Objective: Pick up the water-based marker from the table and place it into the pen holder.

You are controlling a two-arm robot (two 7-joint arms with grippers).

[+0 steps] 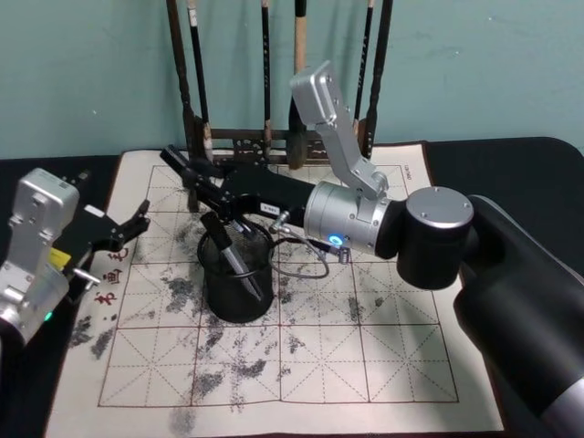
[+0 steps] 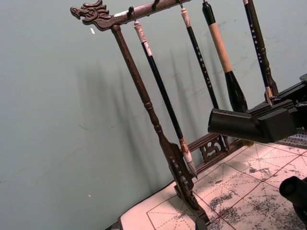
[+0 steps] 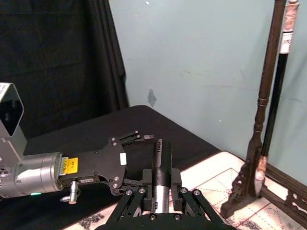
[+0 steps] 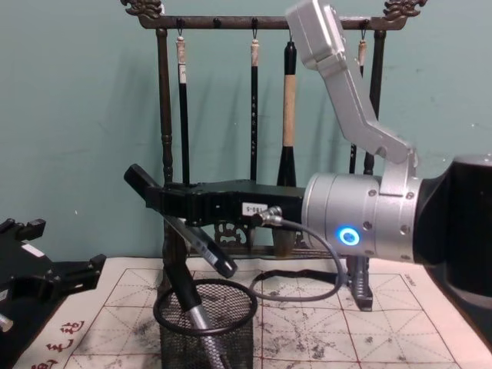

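Marker point(image 1: 235, 257) is held tilted above the pen holder point(image 1: 239, 287), its lower end over the mesh cup and its top leaning out over the rim, in the right gripper point(image 1: 187, 178). That gripper hangs just above the rim with its fingers closed around the marker. Left gripper point(image 1: 137, 224) rests off to the side, fingers open
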